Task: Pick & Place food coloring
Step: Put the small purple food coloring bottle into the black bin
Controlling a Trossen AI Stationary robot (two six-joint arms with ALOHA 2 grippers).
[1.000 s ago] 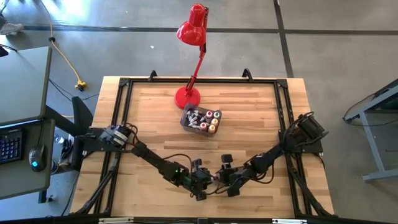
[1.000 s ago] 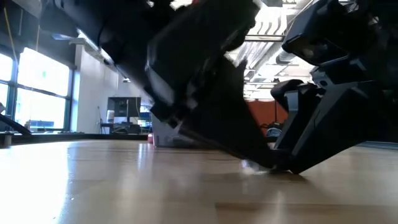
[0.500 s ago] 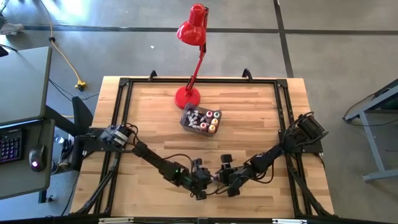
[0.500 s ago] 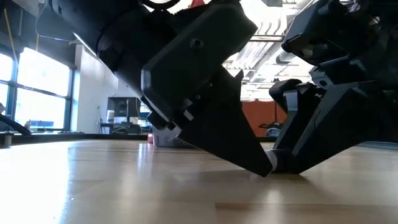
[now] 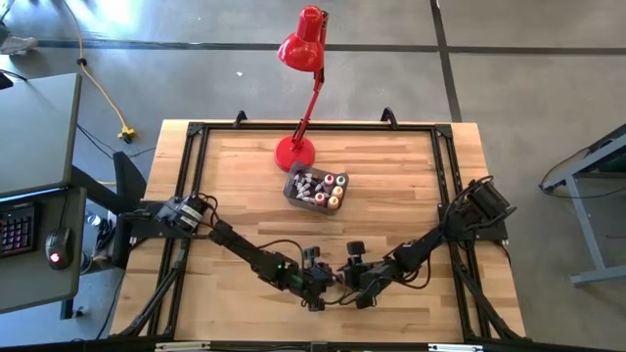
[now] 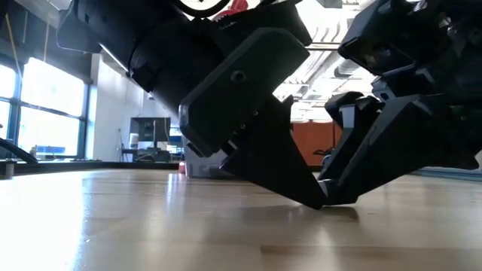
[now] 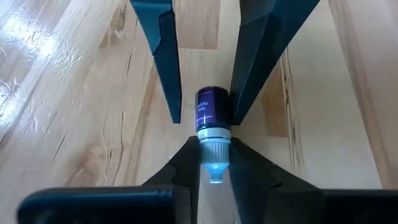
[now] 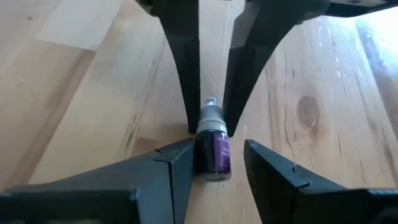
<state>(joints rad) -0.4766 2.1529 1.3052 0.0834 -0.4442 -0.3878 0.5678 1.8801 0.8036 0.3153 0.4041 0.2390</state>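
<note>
**Two hands on one tiny bottle**

On the bench [image 5: 391, 196], near its front edge, the left hand [image 7: 213, 163] pinches the cap of the lying purple food coloring bottle [image 7: 210, 122]. The right hand [image 8: 214, 155] straddles its body, one finger touching, not clenched. If both pull, the slick bottle could squirt free or roll, well short of the grey tub [image 5: 315, 186].

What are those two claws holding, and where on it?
A purple bottle: the left gripper pinches its cap; the right gripper's fingers straddle its body.
</note>
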